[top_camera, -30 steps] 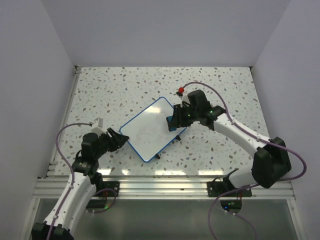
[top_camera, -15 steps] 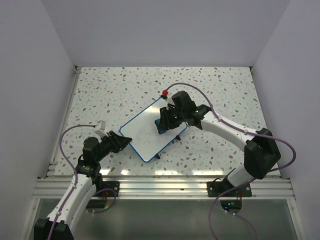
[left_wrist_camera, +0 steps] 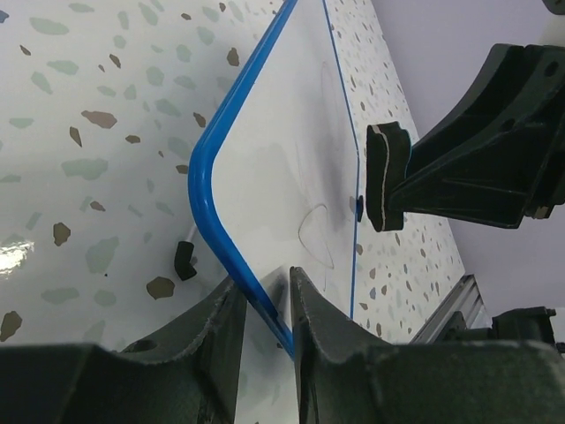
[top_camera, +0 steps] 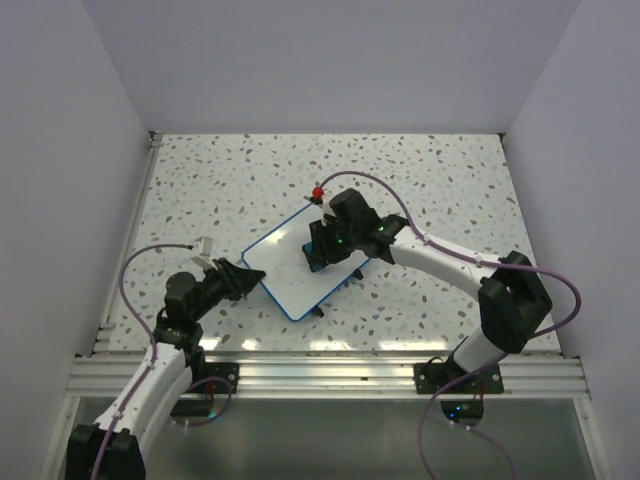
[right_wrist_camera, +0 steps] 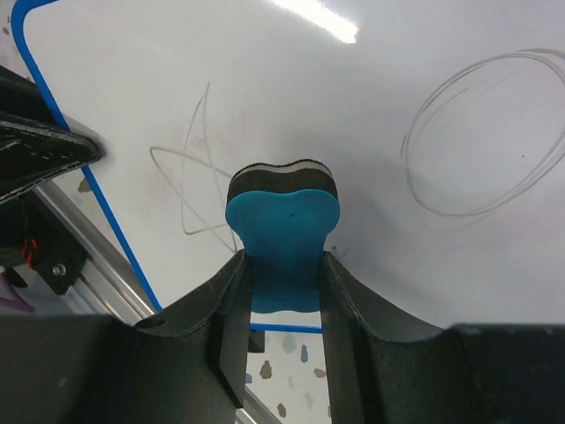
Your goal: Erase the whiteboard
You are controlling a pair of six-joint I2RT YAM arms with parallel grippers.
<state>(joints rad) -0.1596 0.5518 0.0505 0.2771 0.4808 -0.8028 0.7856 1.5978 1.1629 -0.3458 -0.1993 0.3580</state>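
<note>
The whiteboard lies tilted on the speckled table, white with a thin blue rim and faint grey scribbles. My right gripper is shut on the blue eraser, whose felt face hovers over the board between a star-like scribble and a faint oval. My left gripper is closing on the board's blue rim at its near-left corner. The left wrist view also shows the eraser held above the board.
The speckled table spreads all around the board. Small black tabs stick out under the board's edge. An aluminium rail runs along the near edge. White walls stand on three sides.
My right gripper has carried the eraser leftward above the board, from its right edge toward the middle. My left gripper has closed in on the board's near-left corner.
</note>
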